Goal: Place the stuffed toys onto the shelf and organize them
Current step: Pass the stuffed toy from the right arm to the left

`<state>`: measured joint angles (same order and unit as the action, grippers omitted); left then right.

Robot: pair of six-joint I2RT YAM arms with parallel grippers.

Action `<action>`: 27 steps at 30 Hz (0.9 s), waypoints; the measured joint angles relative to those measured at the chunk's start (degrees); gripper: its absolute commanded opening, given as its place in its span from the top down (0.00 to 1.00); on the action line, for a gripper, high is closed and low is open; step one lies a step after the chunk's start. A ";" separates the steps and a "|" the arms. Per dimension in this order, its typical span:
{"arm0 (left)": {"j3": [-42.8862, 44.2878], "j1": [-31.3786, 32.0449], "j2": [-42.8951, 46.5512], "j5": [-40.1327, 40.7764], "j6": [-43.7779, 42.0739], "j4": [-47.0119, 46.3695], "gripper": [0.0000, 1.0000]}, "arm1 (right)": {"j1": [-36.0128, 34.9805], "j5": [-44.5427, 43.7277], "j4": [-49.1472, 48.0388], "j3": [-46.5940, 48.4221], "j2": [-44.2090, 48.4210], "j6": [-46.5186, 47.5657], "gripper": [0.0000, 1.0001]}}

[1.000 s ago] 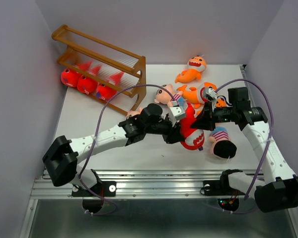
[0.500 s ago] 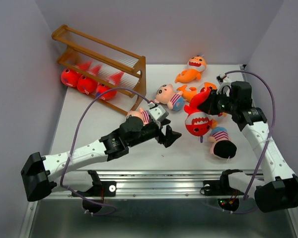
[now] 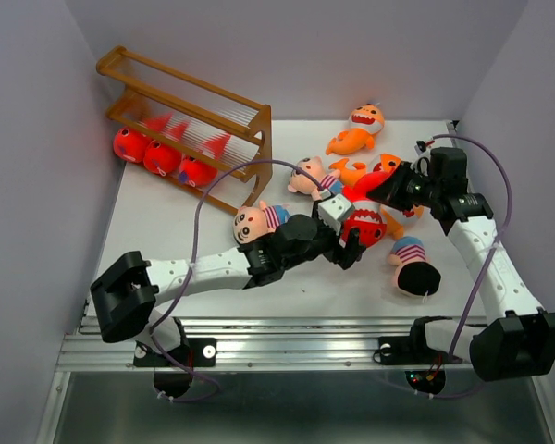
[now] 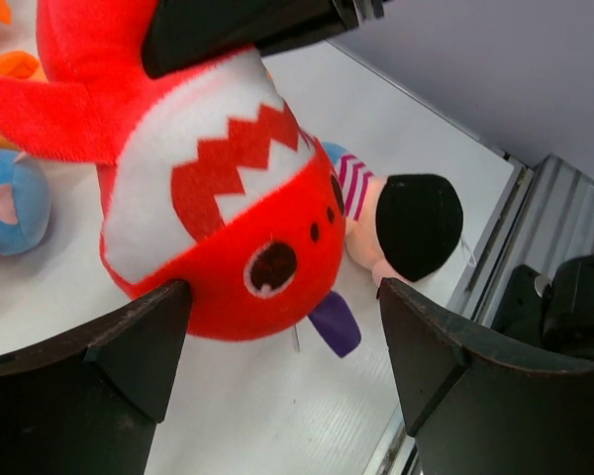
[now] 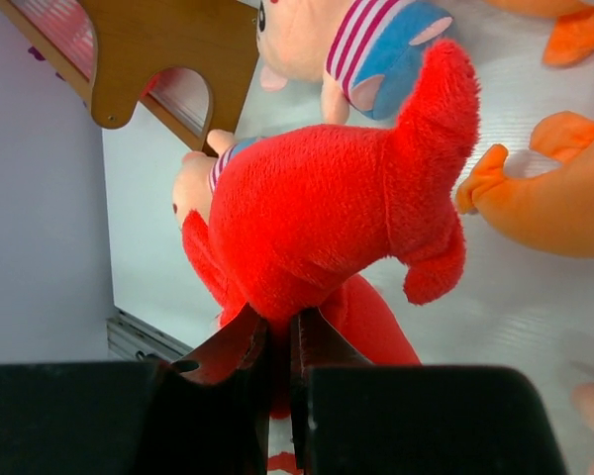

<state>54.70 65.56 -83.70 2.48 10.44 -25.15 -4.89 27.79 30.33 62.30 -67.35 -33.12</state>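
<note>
My right gripper (image 3: 387, 191) is shut on the back of a red shark (image 3: 361, 220) and holds it head-down above the table; in the right wrist view the fingertips (image 5: 280, 322) pinch the red plush (image 5: 327, 208). My left gripper (image 3: 348, 248) is open, its fingers (image 4: 129, 341) on either side of the shark's head (image 4: 218, 228), one touching it. Three red sharks (image 3: 162, 154) sit in the bottom tier of the brown shelf (image 3: 250, 116). Three orange sharks (image 3: 356, 129) and three boys (image 3: 254, 222) lie on the table.
One boy (image 3: 414, 268) lies near the front right, also in the left wrist view (image 4: 416, 223). Another boy (image 3: 310, 178) lies beside the shelf's side panel (image 5: 168, 59). The metal rail (image 3: 296, 338) runs along the near edge. Walls close in left, right and back.
My left gripper pulled back toward the near left, then came forward again and now brackets the shark's head. My right gripper kept hold of the shark and moved it sideways and slightly down.
</note>
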 measured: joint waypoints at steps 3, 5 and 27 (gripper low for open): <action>2.75 0.00 -2.56 2.69 1.01 -0.70 0.20 | 0.02 0.98 -0.50 -0.11 0.72 -0.79 0.99; 4.02 0.00 -4.00 5.14 1.90 -0.70 0.27 | 0.04 1.60 -1.01 -0.20 1.44 -1.07 0.99; 6.95 -0.33 -7.58 8.52 3.08 0.94 1.00 | 0.76 4.94 -3.76 -1.40 3.78 -1.09 0.56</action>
<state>61.65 65.23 -91.29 11.00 13.52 -24.21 -4.12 32.73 26.57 60.90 -63.57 -34.22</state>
